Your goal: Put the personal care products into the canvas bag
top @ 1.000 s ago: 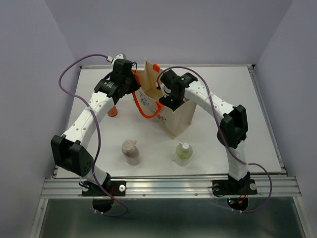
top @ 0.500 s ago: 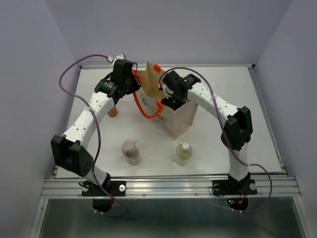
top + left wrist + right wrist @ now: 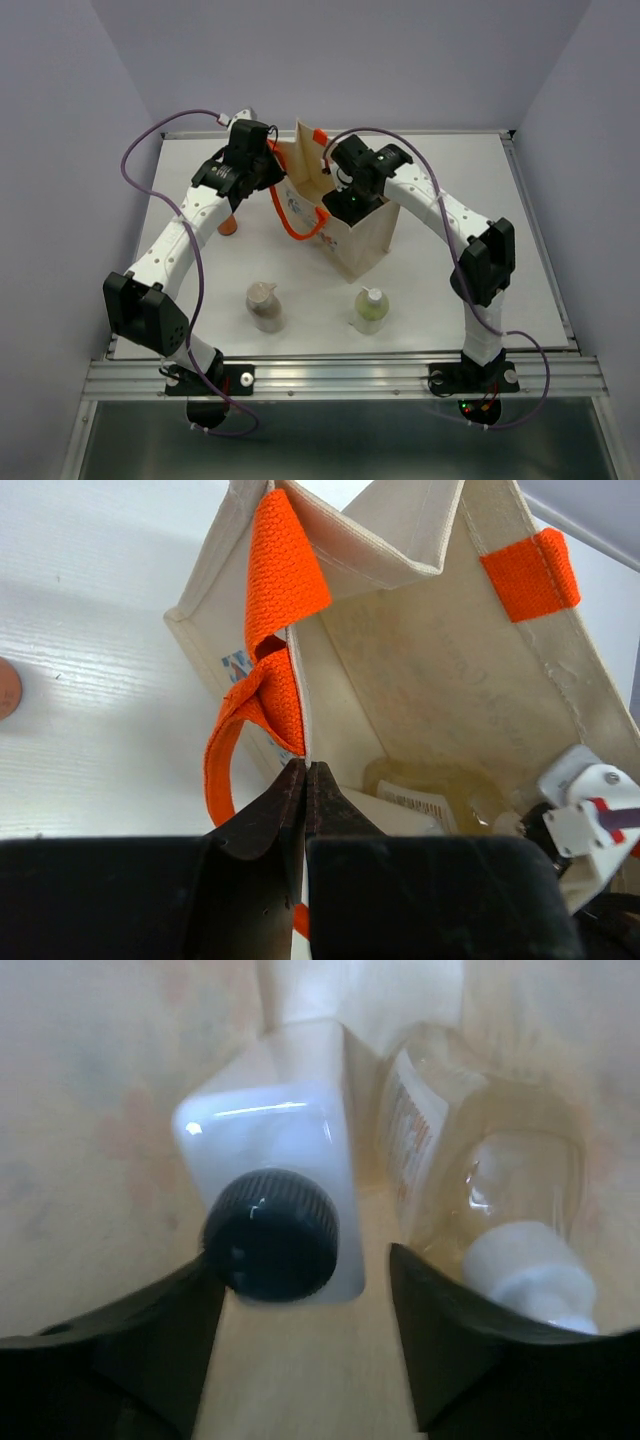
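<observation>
Roughly upright in the canvas bag [image 3: 450, 680], whitish bottle [image 3: 265, 1140] points cap-up

Right gripper [image 3: 300, 1285], whitish bottle [image 3: 270, 1130] and amber bottle [image 3: 480, 1170] crowd the canvas bag [image 3: 365, 238]; left gripper [image 3: 305, 772] blocks its 9 o'clock rim; table [image 3: 480, 190] at 3 o'clock offers room.

White links, black joint housings, looping purple cables [image 3: 135, 160] on left arm [image 3: 185, 230] and right arm [image 3: 435, 205]; left tool [image 3: 305, 775] is black (green light at right base [image 3: 468, 380]).
</observation>
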{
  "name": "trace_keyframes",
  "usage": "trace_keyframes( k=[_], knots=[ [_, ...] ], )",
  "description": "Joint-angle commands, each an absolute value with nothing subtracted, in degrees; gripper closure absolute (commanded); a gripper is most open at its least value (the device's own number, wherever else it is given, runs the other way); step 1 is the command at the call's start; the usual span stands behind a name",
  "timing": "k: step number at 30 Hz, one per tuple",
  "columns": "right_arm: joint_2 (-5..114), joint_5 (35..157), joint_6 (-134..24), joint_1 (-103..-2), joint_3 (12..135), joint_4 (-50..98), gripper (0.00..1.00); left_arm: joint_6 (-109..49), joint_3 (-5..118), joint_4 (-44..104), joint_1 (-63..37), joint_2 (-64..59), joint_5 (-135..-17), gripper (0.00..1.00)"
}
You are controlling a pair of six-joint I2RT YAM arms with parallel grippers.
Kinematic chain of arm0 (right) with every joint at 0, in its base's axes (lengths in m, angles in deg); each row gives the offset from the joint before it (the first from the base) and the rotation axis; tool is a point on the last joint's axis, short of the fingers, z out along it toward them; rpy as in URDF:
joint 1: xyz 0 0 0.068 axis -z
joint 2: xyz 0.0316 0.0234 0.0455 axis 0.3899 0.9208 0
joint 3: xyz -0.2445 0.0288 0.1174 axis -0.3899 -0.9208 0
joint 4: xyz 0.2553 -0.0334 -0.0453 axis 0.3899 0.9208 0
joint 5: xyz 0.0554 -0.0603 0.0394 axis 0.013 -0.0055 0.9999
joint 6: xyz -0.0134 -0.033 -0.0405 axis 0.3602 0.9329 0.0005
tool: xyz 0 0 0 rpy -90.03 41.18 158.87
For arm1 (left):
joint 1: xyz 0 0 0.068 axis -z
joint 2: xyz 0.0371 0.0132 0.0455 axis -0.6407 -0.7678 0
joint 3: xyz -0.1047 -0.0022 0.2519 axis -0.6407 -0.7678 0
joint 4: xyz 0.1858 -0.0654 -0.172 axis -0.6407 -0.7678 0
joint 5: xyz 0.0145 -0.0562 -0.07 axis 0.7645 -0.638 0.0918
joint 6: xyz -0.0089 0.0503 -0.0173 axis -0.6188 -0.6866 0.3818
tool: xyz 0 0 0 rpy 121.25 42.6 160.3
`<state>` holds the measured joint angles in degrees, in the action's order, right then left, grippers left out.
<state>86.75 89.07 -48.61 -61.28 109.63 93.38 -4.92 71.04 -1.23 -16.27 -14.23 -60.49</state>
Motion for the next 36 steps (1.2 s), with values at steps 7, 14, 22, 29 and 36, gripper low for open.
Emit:
trace_keyframes(
  k=[7,14,22,29,36],
  knots=[
    [79.3,85.3,-51.9,-61.4,128.0,92.2,0.0,-5.0,70.5,4.3,-15.4,-11.7,-60.9,1.0],
    [66.1,90.3,-53.7,-61.4,124.0,84.4,0.0,-4.9,70.4,4.3,-15.1,-11.7,-60.5,1.0],
    [50.1,103.9,-57.7,-61.4,104.8,84.5,0.0,-5.1,71.5,3.5,-15.1,-12.7,-60.3,1.0],
    [44.2,103.4,-59.6,-61.4,86.5,86.0,0.0,-4.9,71.2,2.8,-14.8,-11.7,-59.0,1.0],
    [42.4,100.5,-62.9,-66.1,74.6,78.2,0.0,-4.9,71.7,2.1,-14.6,-12.1,-58.6,1.0]
  ],
)
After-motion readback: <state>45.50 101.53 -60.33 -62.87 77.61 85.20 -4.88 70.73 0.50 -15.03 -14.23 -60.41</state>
